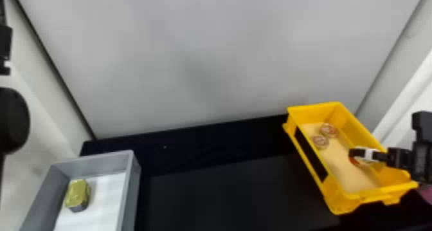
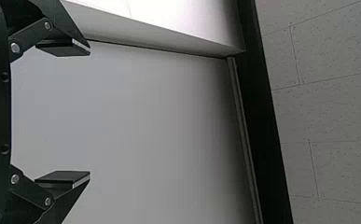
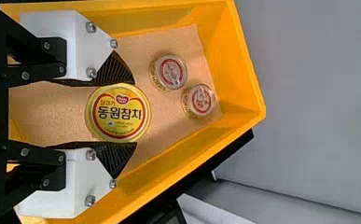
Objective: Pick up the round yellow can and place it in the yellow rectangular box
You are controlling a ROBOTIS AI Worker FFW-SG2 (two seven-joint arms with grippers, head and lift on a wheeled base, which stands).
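The right end effector is clamped on the round yellow can above the yellow rectangular box. Uneven release could tip it; opening too high could drop it hard. Its printed lid faces the wrist camera, its round outline giving no long axis.

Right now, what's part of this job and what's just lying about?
Job:
- round yellow can, between the right end effector's fingers
- yellow box, the destination

Lying about:
- two small round containers, far end of the yellow box
- rectangular tin, in the gray bin
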